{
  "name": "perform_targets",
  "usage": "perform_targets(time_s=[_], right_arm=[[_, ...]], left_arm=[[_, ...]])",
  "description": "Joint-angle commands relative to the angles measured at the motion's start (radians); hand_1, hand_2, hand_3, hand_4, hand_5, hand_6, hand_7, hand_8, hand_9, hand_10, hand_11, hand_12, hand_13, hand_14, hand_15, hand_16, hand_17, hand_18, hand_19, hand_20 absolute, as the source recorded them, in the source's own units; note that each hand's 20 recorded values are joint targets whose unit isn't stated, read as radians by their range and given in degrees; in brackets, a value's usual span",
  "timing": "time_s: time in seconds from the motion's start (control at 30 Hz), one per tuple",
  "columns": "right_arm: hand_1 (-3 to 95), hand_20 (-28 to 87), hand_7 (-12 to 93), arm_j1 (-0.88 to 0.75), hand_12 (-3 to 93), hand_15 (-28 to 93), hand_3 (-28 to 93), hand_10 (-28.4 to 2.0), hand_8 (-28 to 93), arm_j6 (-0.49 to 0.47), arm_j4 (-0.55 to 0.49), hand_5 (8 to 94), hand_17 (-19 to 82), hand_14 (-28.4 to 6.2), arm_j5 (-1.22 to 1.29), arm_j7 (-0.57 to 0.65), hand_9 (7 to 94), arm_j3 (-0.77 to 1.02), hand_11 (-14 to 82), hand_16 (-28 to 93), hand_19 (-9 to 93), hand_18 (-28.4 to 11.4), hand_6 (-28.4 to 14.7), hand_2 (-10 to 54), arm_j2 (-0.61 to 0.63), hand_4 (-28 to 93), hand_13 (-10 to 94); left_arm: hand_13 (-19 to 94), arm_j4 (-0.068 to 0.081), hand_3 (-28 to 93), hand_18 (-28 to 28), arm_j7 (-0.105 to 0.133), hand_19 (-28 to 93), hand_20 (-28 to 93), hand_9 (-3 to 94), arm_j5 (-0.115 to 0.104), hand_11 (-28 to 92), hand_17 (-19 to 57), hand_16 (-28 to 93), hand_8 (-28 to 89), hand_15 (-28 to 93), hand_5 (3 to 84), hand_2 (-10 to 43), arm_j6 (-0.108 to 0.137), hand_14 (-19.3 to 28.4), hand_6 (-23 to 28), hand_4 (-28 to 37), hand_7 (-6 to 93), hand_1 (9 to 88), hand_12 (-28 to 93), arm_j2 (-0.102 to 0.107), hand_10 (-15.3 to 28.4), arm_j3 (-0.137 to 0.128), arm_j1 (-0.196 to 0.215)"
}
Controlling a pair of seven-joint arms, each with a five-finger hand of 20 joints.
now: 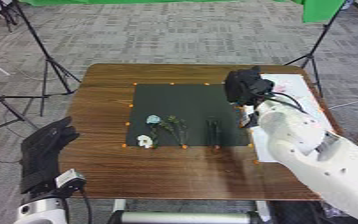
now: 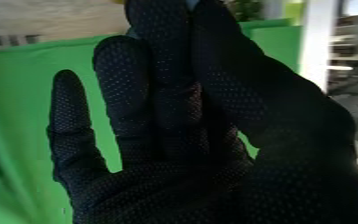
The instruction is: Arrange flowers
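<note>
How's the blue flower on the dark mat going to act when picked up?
Probably light and a bit bendy: the blue flower has a thin stem. Its bloom is much wider than that stem, so it's likely head-heavy and may swing if gripped low.

One mat (image 1: 180, 97), perhaps four flowers (image 1: 153, 119)

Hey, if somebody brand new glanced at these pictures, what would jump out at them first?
Probably the robot's black-gloved right hand, at the far right part of the dark mat in the head view and looming before a green backdrop in the right wrist view. Next, likely the pale blue flower and the white flower, bright against the mat's near left part, the white one nearer the robot.
</note>
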Motion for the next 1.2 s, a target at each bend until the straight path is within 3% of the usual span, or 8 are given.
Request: perform_targets(time_s=[0.03, 0.37, 0.4, 0.47, 0.87, 1.1, 1.17, 1.2], right_arm=[[55.4, 25, 34, 0.144, 41.7, 64, 80, -5.2, 5, 0.038, 0.055, 78.4, 8, -6.6, -0.017, -0.019, 88.4, -0.162, 17.2, 41, 68, -24.5, 0.1, -9.5, -0.158, -28, 61], [55.2, 25, 34, 0.158, 41.6, 64, 80, -5.1, 4, 0.015, 0.173, 78.3, 8, -6.6, -0.08, -0.012, 88.5, -0.243, 17.4, 41, 68, -24.4, 0.2, -9.5, -0.321, -28, 61], [55.2, 25, 34, 0.128, 41.6, 64, 80, -5.1, 4, 0.002, 0.184, 78.2, 8, -6.6, -0.111, -0.025, 88.5, -0.215, 17.5, 41, 68, -24.4, 0.2, -9.5, -0.354, -28, 61], [55.2, 25, 34, 0.132, 41.6, 64, 80, -5.1, 4, -0.005, 0.203, 78.2, 8, -6.6, -0.122, -0.018, 88.4, -0.23, 17.5, 41, 67, -24.3, 0.2, -9.5, -0.377, -28, 61], [54.9, 25, 35, 0.02, 41.5, 64, 80, -4.8, 4, -0.077, 0.304, 77.7, 8, -6.2, -0.24, -0.026, 88.2, -0.14, 17.6, 41, 67, -23.9, 0.6, -9.5, -0.514, -28, 60], [54.8, 25, 36, 0.031, 41.2, 64, 80, -4.6, 3, -0.065, 0.347, 77.2, 8, -6.2, -0.259, 0.016, 88.2, -0.163, 17.6, 41, 67, -24.0, 0.8, -9.5, -0.51, -28, 60], [54.7, 25, 36, 0.052, 41.3, 64, 80, -4.5, 3, -0.043, 0.354, 77.2, 8, -6.2, -0.23, 0.042, 88.0, -0.189, 17.7, 41, 67, -24.0, 0.8, -9.5, -0.496, -28, 60], [54.7, 25, 36, 0.053, 41.3, 64, 80, -4.6, 3, -0.043, 0.355, 77.1, 8, -6.3, -0.233, 0.043, 87.9, -0.188, 17.7, 41, 67, -24.0, 0.9, -9.5, -0.495, -28, 60]], left_arm=[[33, -0.001, 82, 24.2, 0.0, 55, 46, 42.4, -0.001, 51, -3.9, -23, -10, 84, 53.1, 5.2, -0.004, 28.4, 17.1, -15.2, 19.6, 28.8, 13, 0.013, 24.7, 0.007, -0.008], [33, 0.015, 82, 24.1, -0.018, 55, 46, 42.4, 0.012, 51, -3.9, -23, -10, 84, 53.1, 5.1, -0.025, 28.4, 17.0, -15.1, 19.7, 28.8, 13, 0.009, 24.8, 0.019, -0.043], [33, 0.015, 82, 24.1, -0.005, 55, 46, 42.4, -0.005, 51, -4.0, -23, -10, 84, 53.1, 5.1, -0.016, 28.4, 17.0, -15.2, 19.7, 28.9, 13, 0.027, 24.7, 0.026, -0.043], [33, 0.02, 83, 24.1, -0.004, 55, 46, 42.4, -0.007, 51, -4.0, -23, -10, 84, 53.1, 5.1, -0.021, 28.4, 17.0, -15.1, 19.7, 28.8, 13, 0.027, 24.8, 0.034, -0.056], [33, 0.036, 83, 24.1, -0.078, 55, 46, 42.4, 0.069, 51, -4.0, -23, -10, 84, 53.1, 5.1, -0.079, 28.4, 17.0, -15.1, 19.6, 28.8, 13, -0.031, 24.7, 0.021, -0.086], [33, 0.04, 83, 24.1, -0.088, 55, 46, 42.4, 0.078, 51, -4.0, -23, -10, 84, 53.1, 5.0, -0.088, 28.4, 17.0, -15.0, 19.6, 28.8, 13, -0.037, 24.8, 0.024, -0.098], [33, 0.041, 83, 24.1, -0.076, 55, 46, 42.4, 0.057, 51, -4.0, -23, -10, 84, 53.2, 5.0, -0.096, 28.4, 17.0, -15.1, 19.6, 28.7, 13, -0.039, 24.8, 0.026, -0.101], [33, 0.04, 83, 24.1, -0.09, 55, 46, 42.4, 0.078, 51, -4.0, -23, -10, 84, 53.2, 5.1, -0.09, 28.4, 17.0, -15.1, 19.7, 28.8, 13, -0.042, 24.8, 0.021, -0.096]])
